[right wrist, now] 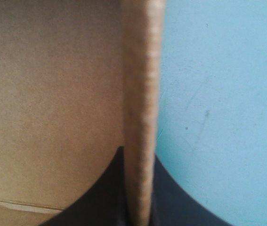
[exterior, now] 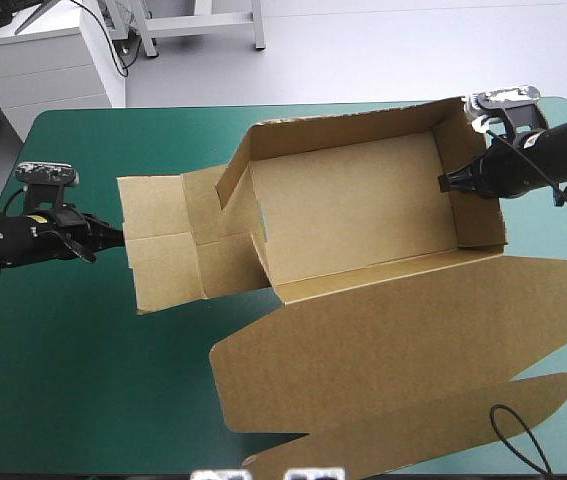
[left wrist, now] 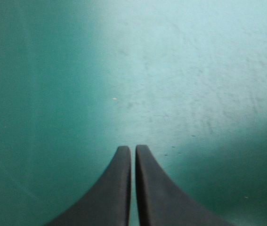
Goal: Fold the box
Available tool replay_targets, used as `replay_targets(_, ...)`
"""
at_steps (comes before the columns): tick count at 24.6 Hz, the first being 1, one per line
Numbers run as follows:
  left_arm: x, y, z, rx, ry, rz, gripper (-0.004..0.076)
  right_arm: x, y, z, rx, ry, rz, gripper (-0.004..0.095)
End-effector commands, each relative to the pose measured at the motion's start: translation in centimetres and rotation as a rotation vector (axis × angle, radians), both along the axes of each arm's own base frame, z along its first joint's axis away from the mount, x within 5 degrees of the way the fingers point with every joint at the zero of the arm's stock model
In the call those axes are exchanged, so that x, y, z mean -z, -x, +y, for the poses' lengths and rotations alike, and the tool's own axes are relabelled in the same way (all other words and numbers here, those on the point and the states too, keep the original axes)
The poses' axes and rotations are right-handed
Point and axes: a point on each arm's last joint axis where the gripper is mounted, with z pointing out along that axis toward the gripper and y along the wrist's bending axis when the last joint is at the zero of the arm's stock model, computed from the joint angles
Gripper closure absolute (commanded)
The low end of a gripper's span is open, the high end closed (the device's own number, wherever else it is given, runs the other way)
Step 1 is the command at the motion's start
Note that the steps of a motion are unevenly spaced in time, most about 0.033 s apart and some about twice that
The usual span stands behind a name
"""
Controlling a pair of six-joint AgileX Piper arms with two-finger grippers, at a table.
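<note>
The brown box (exterior: 363,210) sits mid-desk as an open tray. Its walls stand raised along the far side and the right end, the lid lies flat toward the near edge, and two end flaps lie flat to the left. The right end effector (exterior: 455,182) is clamped on the right wall's top edge. The left end effector (exterior: 113,238), fingers together, sits just beside the flaps' outer edge over bare teal-green cover (left wrist: 171,70). The desk (exterior: 73,380) lies open at its near-left corner and along the far edge.
</note>
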Motion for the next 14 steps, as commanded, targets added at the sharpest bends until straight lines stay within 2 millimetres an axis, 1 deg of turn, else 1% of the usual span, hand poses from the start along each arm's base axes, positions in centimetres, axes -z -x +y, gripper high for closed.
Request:
replay_targets(1, -0.7, -0.9, -1.1, 0.067, 0.127, -0.053, 0.0708, -2.1, 1.4, 0.1, -0.005, -0.040, -0.071, 0.0927)
replay_targets(3, -0.1, -1.4, -1.9, 0.144, 0.197, -0.031, 0.0708, -2.1, 1.4, 0.1, -0.005, -0.040, -0.071, 0.0927)
replay_targets(7, 0.1, -1.7, -3.4, 0.309, 0.324, -0.032, 0.0708, -2.2, 1.3, 0.0, 0.003, -0.038, -0.091, 0.0927)
replay_targets(11, -0.9, -1.3, -4.8, 0.453, 0.473, -0.092, 0.0707, -2.3, 1.1, 0.0, 0.009, -0.041, -0.113, 0.0927)
replay_targets(12, -1.4, -1.1, -5.4, 0.491, 0.540, -0.108, 0.0707, -2.4, 1.0, 0.0, 0.011, -0.043, -0.120, 0.0927)
replay_targets(13, -1.7, -1.0, -5.7, 0.507, 0.569, -0.114, 0.0707, -2.4, 1.0, 0.0, 0.013, -0.044, -0.125, 0.0927)
replay_targets(14, -1.9, -0.7, -6.6, 0.547, 0.598, -0.110, 0.0707, -2.4, 1.0, 0.1, 0.013, -0.050, -0.130, 0.0927)
